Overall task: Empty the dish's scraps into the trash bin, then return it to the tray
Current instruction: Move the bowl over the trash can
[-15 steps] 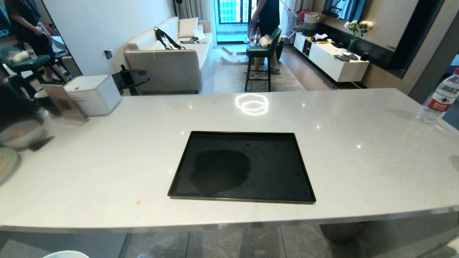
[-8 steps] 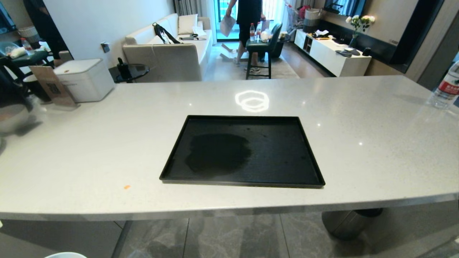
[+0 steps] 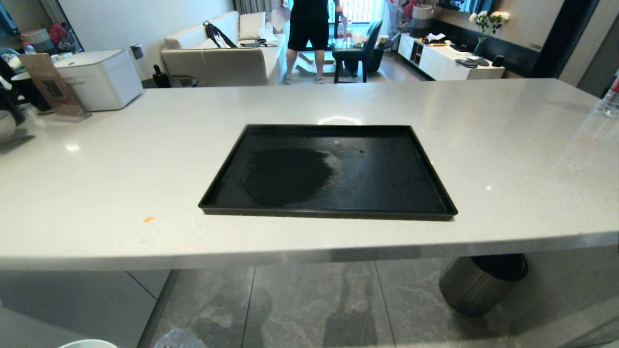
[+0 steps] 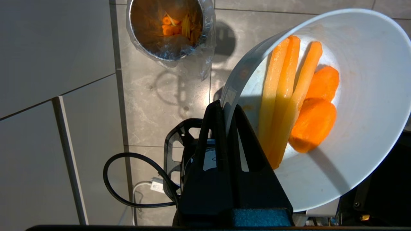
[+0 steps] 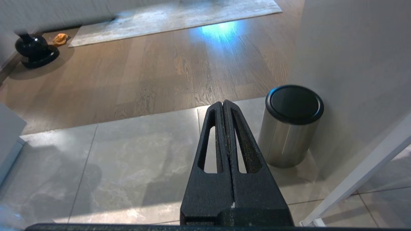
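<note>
Scraps [image 4: 295, 102], three pale sticks and two carrot slices, lie inside the dish [image 4: 359, 154]. The left pincer [image 4: 228, 109] is closed on the dish rim and holds it tilted above the floor. The bin [image 4: 168, 48] stands on the floor tiles, apart from the dish, with orange pieces already inside. The tray [image 3: 329, 174] sits bare on the worktop [image 3: 96, 183]. The right pincer [image 5: 223, 104] hangs closed over the floor, near a steel can [image 5: 290, 128].

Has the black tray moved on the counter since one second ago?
No. The tray keeps its place against the orange crumb on the counter; the whole view shifted because the camera moved.
</note>
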You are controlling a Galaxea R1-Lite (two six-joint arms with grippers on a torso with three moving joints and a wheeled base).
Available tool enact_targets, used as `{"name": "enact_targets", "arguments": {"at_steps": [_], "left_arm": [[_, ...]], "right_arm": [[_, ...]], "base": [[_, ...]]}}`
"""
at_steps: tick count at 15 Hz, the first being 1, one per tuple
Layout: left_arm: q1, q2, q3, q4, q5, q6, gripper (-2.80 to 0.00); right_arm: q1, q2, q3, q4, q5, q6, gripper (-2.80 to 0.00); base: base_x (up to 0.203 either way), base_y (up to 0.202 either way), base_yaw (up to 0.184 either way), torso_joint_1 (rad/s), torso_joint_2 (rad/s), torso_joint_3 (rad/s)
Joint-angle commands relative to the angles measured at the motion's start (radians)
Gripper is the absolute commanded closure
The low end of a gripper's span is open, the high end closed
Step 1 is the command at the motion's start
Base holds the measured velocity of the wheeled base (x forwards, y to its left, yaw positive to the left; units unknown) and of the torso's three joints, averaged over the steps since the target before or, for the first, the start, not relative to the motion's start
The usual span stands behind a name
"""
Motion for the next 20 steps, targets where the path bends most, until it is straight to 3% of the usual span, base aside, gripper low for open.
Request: {"name": "enact_targets", "arguments": {"at_steps": [1,10,20], "left_arm": [[0.0,0.001,0.0,0.005,-0.001,0.001,0.0],[-0.002,0.002,0.0,0.005,-0.001,0.001,0.0],[0.0,0.002,0.002,0.005,0.001,0.001,0.0]], "right_arm": [[0.0,0.001,-0.001,0.0,-0.001,0.001,0.0],[0.0,0.001,-0.001,0.0,-0.001,0.002,0.0],[0.0,0.0,-0.001,0.0,-0.001,0.001,0.0]], "base": [[0.0,0.0,0.0,-0.075,0.46,0.383],[0.0,0.0,0.0,-0.016,0.43,0.414],[0.0,0.0,0.0,0.005,0.04,0.044]]}}
